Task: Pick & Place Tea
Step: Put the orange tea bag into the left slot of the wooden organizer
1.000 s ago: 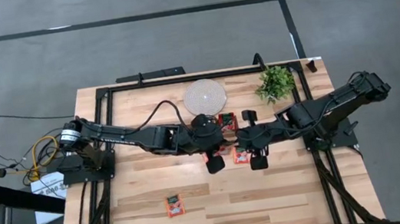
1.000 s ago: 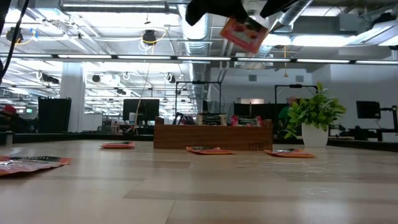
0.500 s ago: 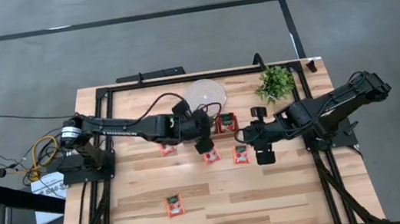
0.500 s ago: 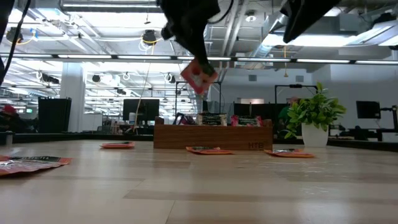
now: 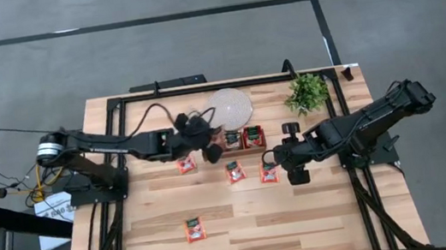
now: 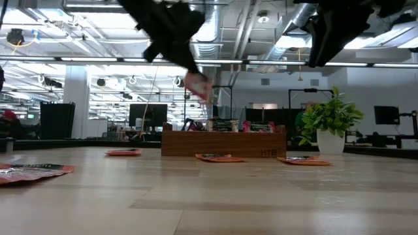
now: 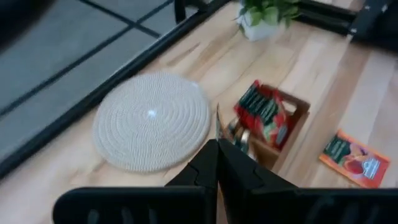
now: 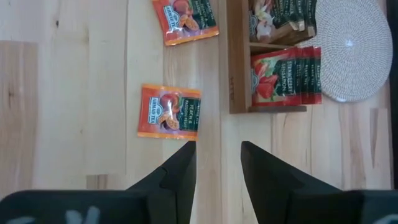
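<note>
My left gripper [image 5: 209,150] is shut on a red-orange tea sachet [image 6: 198,85] in the air, just left of the wooden tray [image 5: 244,147]. In the left wrist view the sachet [image 7: 218,124] shows edge-on over the tray [image 7: 298,115]. My right gripper [image 8: 217,158] hovers open, with nothing between its fingers, right of the tray [image 8: 235,74] and above a sachet [image 8: 169,111] lying flat on the table. Three other sachets [image 5: 187,164] [image 5: 234,172] [image 5: 194,229] lie flat on the table. The tray holds several upright sachets [image 8: 283,74]. My left gripper pinches one edge of the sachet [image 7: 218,138] between its two fingertips. The fingers slant down from the table's left side. The sachet sticks out past the fingertips, tilted, clear of the table and the tray.
A round white woven disc [image 5: 229,105] lies behind the tray. A small potted plant [image 5: 307,92] stands at the far right. Black frame rails [image 5: 201,87] run along the table's far edge and sides. The near half of the table has one sachet only.
A second ago both grippers met at the raised sachet. My left gripper has since carried it down and toward the table's far left, to beside the tray. My right gripper no longer has it; it has drawn back a little toward the right and sunk.
</note>
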Robot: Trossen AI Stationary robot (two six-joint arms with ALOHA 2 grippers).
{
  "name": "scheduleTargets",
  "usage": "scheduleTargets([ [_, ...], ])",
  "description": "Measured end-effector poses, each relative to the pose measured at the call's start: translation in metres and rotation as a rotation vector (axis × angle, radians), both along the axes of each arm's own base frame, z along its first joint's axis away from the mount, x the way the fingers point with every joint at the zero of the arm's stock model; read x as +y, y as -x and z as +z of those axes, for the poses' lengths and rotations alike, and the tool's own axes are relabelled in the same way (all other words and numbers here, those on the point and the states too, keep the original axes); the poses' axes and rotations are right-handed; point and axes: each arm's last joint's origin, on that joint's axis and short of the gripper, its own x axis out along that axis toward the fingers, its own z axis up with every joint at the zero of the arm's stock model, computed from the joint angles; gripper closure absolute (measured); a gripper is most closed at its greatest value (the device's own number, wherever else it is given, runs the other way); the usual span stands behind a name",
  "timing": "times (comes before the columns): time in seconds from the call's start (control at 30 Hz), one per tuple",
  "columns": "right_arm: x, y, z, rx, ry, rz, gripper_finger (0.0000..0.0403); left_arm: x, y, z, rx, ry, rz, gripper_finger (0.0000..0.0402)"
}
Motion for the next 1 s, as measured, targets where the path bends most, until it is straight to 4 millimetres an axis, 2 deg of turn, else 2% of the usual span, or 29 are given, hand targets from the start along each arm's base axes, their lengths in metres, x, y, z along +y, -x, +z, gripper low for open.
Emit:
scheduleTargets([
  [0.13, 0.000, -0.001, 0.000, -0.007, -0.002, 0.000, 0.0285, 0.000, 0.019, -0.022, -0.091, 0.032, 0.035, 0.0401],
  [0.23, 0.000, -0.001, 0.000, -0.010, -0.003, 0.000, 0.0285, 0.000, 0.025, -0.033, -0.182, 0.043, 0.041, 0.0401],
  [0.33, 0.001, -0.002, 0.001, -0.018, -0.005, 0.000, 0.0285, 0.001, 0.029, -0.047, -0.184, 0.039, 0.050, 0.0401],
  [0.5, 0.001, -0.003, 0.001, -0.029, -0.009, 0.000, 0.0285, 0.008, 0.034, -0.058, -0.165, 0.035, 0.077, 0.0401],
  [0.73, 0.001, -0.004, 0.001, -0.041, -0.013, -0.001, 0.0285, 0.021, 0.037, -0.063, -0.153, 0.058, 0.049, 0.0401],
  [1.0, -0.006, -0.006, 0.002, -0.052, -0.016, -0.030, 0.0285, 0.029, 0.043, -0.075, -0.209, 0.081, 0.036, 0.0401],
])
